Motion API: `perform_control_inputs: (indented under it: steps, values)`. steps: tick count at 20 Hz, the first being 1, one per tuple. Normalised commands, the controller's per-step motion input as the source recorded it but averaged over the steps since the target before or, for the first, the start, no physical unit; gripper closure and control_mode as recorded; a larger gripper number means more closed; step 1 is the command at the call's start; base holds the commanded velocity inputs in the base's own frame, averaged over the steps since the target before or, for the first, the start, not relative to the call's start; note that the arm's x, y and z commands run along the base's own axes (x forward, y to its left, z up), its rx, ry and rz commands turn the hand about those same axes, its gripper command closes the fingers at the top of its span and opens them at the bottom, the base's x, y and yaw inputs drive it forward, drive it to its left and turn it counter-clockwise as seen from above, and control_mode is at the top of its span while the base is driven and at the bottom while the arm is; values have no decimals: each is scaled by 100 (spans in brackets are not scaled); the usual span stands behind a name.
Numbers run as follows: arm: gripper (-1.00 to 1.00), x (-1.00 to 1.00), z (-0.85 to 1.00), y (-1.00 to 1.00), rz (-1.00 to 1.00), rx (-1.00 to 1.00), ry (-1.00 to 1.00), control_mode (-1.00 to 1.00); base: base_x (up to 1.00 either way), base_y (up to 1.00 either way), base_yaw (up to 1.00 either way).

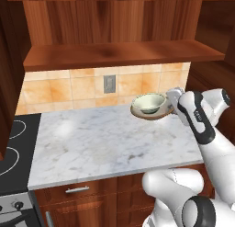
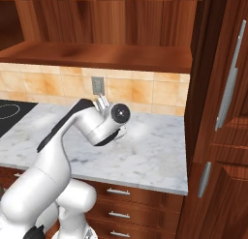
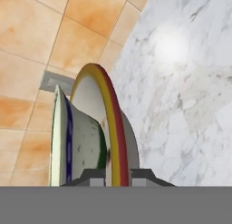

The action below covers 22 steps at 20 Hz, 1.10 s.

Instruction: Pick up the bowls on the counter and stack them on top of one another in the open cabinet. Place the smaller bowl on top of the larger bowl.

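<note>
The smaller bowl (image 1: 149,102), cream-green, rests inside the larger bowl (image 1: 146,115), whose tan-brown rim shows under it. Both are at the back right of the counter (image 1: 105,143), close to the tiled wall. My gripper (image 1: 170,105) reaches in from the right and is shut on the larger bowl's rim. In the hand view the fingertips pinch the edge of the larger bowl (image 3: 113,119), and the smaller bowl (image 3: 84,141) nests to its left; the gripper (image 3: 118,175) is clamped there. The open cabinet's shelf board (image 1: 119,53) runs above.
A black stovetop (image 1: 13,143) lies at the counter's left end. An outlet plate (image 1: 109,83) sits on the tiled wall behind the bowls. A tall wooden cabinet with metal handles (image 2: 227,97) stands to the right. Drawers (image 1: 78,190) run under the counter.
</note>
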Motion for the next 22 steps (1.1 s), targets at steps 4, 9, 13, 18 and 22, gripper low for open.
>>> perform_control_inputs:
  steps: [4,9,13,18,22]
  values:
    - [100,-11,56,13,4,4,-2,-100,0,0,0]
    - [100,-15,55,14,4,3,-1,-100,0,0,0]
    - [100,-14,53,14,4,4,-2,-100,0,0,0]
    - [100,-15,52,16,4,3,-3,-100,0,0,0]
    - [100,-14,50,17,4,3,-4,-100,0,0,0]
